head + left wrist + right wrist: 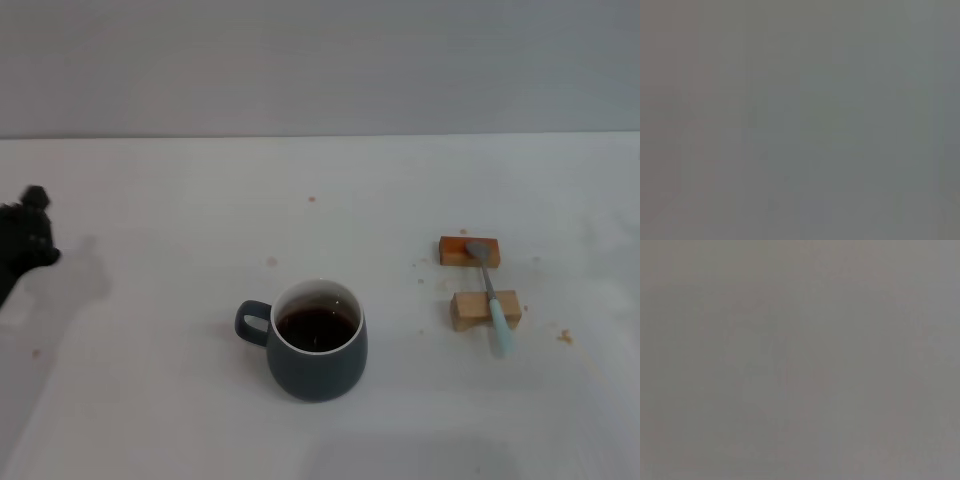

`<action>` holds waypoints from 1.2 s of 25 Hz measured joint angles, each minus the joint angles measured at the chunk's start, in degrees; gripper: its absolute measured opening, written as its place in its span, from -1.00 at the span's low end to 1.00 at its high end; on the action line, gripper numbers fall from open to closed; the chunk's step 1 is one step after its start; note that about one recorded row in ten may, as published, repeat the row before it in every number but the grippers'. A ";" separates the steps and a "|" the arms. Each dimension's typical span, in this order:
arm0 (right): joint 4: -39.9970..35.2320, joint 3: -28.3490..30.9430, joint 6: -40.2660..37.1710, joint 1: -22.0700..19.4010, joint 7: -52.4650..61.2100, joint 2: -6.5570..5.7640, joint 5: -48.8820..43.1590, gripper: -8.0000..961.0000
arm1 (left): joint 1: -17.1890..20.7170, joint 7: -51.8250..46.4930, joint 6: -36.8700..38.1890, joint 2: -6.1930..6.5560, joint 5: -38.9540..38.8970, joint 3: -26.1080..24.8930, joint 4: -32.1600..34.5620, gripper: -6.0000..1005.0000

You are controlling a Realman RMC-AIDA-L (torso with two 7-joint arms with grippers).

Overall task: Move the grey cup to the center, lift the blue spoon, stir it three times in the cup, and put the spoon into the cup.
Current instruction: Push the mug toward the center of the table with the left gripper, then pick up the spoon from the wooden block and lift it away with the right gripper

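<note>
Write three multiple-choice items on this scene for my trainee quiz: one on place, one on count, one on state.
1. Where does the spoon lie?
A. Across two blocks
B. In the cup
C. In a hand

2. How many wooden blocks are there?
A. One
B. Two
C. Four

3. What state is the cup in?
A. Empty
B. Tipped over
C. Upright, holding dark liquid

Answers:
1 A, it bridges both blocks right of the cup.
2 B, two sit one behind the other.
3 C, dark liquid shows inside its white rim.

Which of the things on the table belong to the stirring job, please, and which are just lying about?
Job: the grey cup, holding dark liquid; the blue spoon.
Lying about: the two wooden blocks under the spoon; crumbs.
</note>
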 joint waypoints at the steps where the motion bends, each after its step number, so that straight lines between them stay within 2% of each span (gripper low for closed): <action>1: 0.00 0.00 0.00 0.00 0.00 0.00 0.00 -0.12 | 0.10 0.01 0.01 0.15 0.06 -0.23 -0.17 -0.99; 3: 0.47 -4.77 0.09 -0.08 -0.02 0.03 0.06 -0.12 | 0.10 0.53 0.08 0.39 0.06 -0.67 -0.18 -0.99; 8: 0.80 -9.35 2.06 -0.74 -0.02 0.08 0.35 -0.12 | -0.58 0.63 0.19 0.68 0.04 -1.91 0.68 -0.99; 15: 0.90 -10.41 2.42 -3.63 -0.27 0.20 0.44 -0.12 | -0.50 0.08 0.22 1.24 0.03 -2.36 0.05 -0.99; 17: 1.66 -10.53 2.20 -5.36 -0.49 0.26 0.45 -0.12 | -0.50 0.08 0.04 1.25 0.02 -2.48 0.13 -0.99; 18: 2.80 -11.28 1.90 -7.76 -2.40 0.45 0.49 -0.12 | -0.56 0.07 -0.28 1.26 0.02 -2.57 0.18 -0.99; 20: 3.29 -11.71 1.79 -9.01 -3.74 0.56 0.58 -0.12 | -0.58 0.06 -0.61 1.28 0.01 -2.55 0.08 -0.99; 23: 6.89 -15.67 -0.30 -14.70 -11.53 0.60 4.52 -0.12 | -0.58 0.05 -0.78 1.40 0.01 -2.44 -0.10 -0.99; 24: 6.89 -15.67 -0.30 -14.70 -11.53 0.60 4.52 -0.12 | -0.58 0.05 -0.78 1.40 0.01 -2.44 -0.10 -0.99; 25: 8.18 -17.08 -1.10 -16.91 -13.93 0.55 5.47 -0.12 | -0.55 0.04 -0.79 1.43 0.01 -2.44 -0.14 -0.99; 30: 8.47 -18.34 -1.64 -19.46 -15.14 0.55 5.43 -0.12 | -0.38 0.02 -0.86 1.65 0.02 -2.20 -0.19 -0.99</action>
